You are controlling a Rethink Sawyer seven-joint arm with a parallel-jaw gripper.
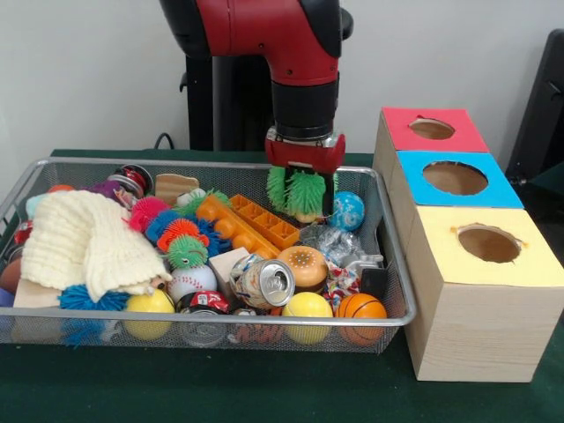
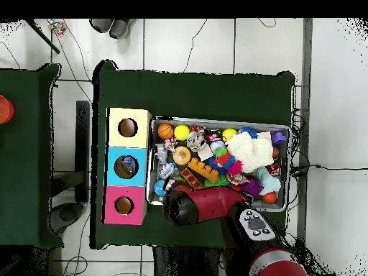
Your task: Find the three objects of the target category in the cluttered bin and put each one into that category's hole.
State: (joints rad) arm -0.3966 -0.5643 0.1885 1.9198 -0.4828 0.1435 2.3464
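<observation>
My jaws [image 1: 305, 196] were open around a green spiky ball [image 1: 300, 192], down inside the wire bin [image 1: 398, 300]. Nearby lay an orange block tray [image 1: 251, 222], crumpled foil [image 1: 329, 242] and a blue globe ball [image 1: 347, 211]; the three-holed box [image 1: 471, 308] stood beside.

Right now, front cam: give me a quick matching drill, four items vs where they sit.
Column 1:
1. green spiky toy
2. basketball
3. cream knitted cloth
4. yellow-topped box

Column 2:
A. outside the wire bin, nearest the camera in the row of boxes
B. left part of the bin
C. in the open pincer, inside the bin
D. bin's near right corner

Pairs: 1-C, 2-D, 3-B, 4-A
</observation>
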